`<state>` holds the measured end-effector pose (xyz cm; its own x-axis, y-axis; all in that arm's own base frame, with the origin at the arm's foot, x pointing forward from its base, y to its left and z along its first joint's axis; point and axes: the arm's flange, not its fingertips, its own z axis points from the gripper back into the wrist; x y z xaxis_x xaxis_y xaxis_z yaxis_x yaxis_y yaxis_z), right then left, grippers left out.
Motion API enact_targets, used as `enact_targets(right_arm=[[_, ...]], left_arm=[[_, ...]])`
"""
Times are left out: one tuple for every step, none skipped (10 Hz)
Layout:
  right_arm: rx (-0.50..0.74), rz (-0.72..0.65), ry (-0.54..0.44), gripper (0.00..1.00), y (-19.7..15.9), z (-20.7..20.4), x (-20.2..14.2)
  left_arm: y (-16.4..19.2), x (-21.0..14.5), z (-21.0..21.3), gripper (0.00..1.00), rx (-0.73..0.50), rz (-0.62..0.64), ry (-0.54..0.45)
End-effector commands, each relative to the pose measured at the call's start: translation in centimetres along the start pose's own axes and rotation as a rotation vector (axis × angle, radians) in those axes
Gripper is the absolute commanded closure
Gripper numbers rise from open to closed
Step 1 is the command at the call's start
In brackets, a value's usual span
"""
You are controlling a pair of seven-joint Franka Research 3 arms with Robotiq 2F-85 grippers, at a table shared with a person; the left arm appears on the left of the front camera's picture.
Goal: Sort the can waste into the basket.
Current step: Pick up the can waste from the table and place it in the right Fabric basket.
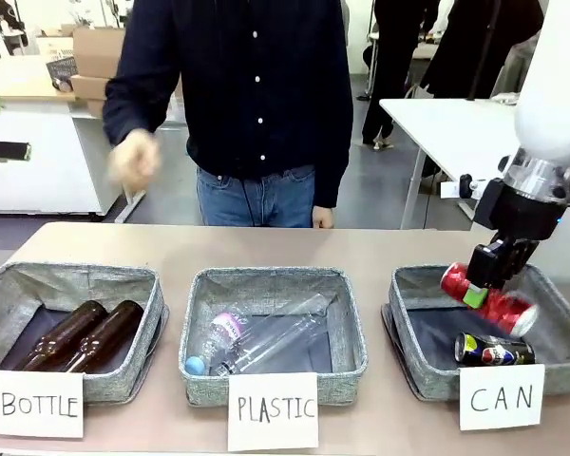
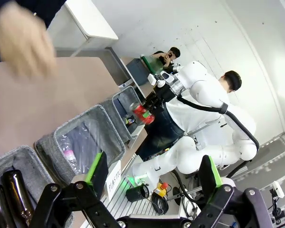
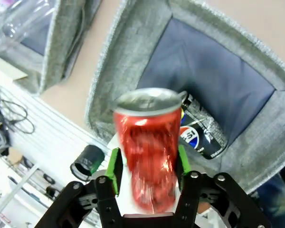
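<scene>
The red can (image 1: 502,306) falls tilted into the grey basket (image 1: 410,285) carded "CAN", let go by my right gripper (image 1: 483,285). In the right wrist view the red can (image 3: 147,142) looks blurred between the green pads (image 3: 115,168) of my right gripper (image 3: 147,171), above the basket's dark lining (image 3: 213,80). The dark blue can (image 1: 494,350) lies on its side inside the basket, also seen as the dark blue can (image 3: 202,130) just past the red one. My left gripper (image 2: 154,171) is open and holds nothing, high above the table's left end.
The "PLASTIC" bin (image 1: 266,277) holds clear bottles at centre. The "BOTTLE" bin (image 1: 76,275) holds brown bottles at left. A person stands at the far side, one hand (image 1: 133,160) raised and blurred. Bare tabletop (image 1: 266,242) lies behind the bins.
</scene>
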<state>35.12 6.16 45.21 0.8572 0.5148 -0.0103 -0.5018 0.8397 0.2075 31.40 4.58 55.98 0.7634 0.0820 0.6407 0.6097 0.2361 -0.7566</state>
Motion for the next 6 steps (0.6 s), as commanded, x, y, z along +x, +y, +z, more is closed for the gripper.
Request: enact_targets(right_arm=[[0.013,0.002,-0.02,0.11,0.16,0.35,0.79],[0.018,-0.014,-0.03,0.0,0.14,0.35,0.9],[0.03,-0.026,-0.054,0.0,0.14,0.41,1.05],[0.04,-0.031,-0.067,0.0,0.14,0.48,1.18],[0.056,-0.035,-0.079,0.0,0.13,0.56,1.25],[0.117,-0.043,-0.128,0.0,0.01,0.95,1.23]], left_arm=[[-0.23,0.11,-0.1,0.0,-0.017,0.003,-0.012],[-0.23,0.11,-0.1,0.0,-0.017,0.003,-0.012],[-0.23,0.11,-0.1,0.0,-0.017,0.003,-0.012],[-0.23,0.11,-0.1,0.0,-0.017,0.003,-0.012],[-0.23,0.11,-0.1,0.0,-0.017,0.003,-0.012],[-0.23,0.11,-0.1,0.0,-0.017,0.003,-0.012]])
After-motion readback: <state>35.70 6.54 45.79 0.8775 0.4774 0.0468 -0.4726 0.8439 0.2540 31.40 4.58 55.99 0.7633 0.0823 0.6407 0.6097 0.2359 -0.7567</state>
